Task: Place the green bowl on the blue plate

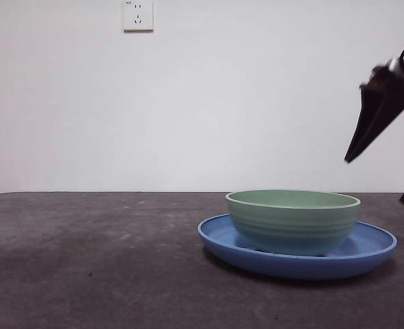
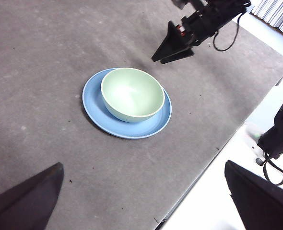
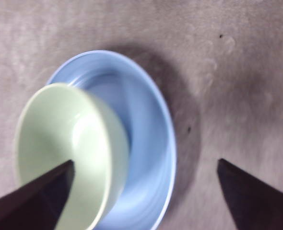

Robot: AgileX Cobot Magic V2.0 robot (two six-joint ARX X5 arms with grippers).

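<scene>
1. Green bowl [image 1: 292,221] sits upright inside the blue plate [image 1: 219,238], off-centre toward one rim, on the dark grey table [image 1: 92,260].
2. Right gripper [image 2: 176,48] hangs above and just beside the plate, jaws spread apart, empty.
3. Left gripper [image 2: 146,201] hangs high, well apart from the dishes, jaws wide, empty.
4. Wall socket [image 1: 137,15] behind.

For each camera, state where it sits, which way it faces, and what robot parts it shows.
Front view: low at table height, level across to the green bowl on the blue plate; right gripper open at the edge.
Left wrist view: high, down at both; open left gripper.
Right wrist view: close above, blurred.
All share bowl and plate.
</scene>
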